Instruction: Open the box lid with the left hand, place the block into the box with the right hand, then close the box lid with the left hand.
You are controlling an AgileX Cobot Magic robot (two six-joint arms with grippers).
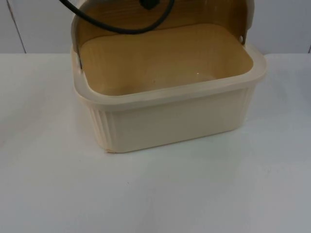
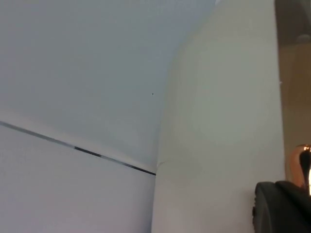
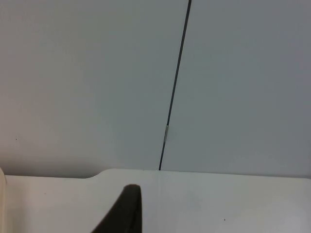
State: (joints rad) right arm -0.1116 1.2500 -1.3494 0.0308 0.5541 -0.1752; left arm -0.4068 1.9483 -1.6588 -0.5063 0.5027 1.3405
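Box: cream plastic, ribbed walls, standing on the white surface toward 12 o'clock in the top view, near the grey partition wall. Lid: raised upright behind the opening; interior bare. Left claw: black fingertip close beside a cream panel; grip state cannot be told. Right claw: fingertip above the surface, facing the wall; grip state cannot be told.

Left claw apparently raised, state unclear.
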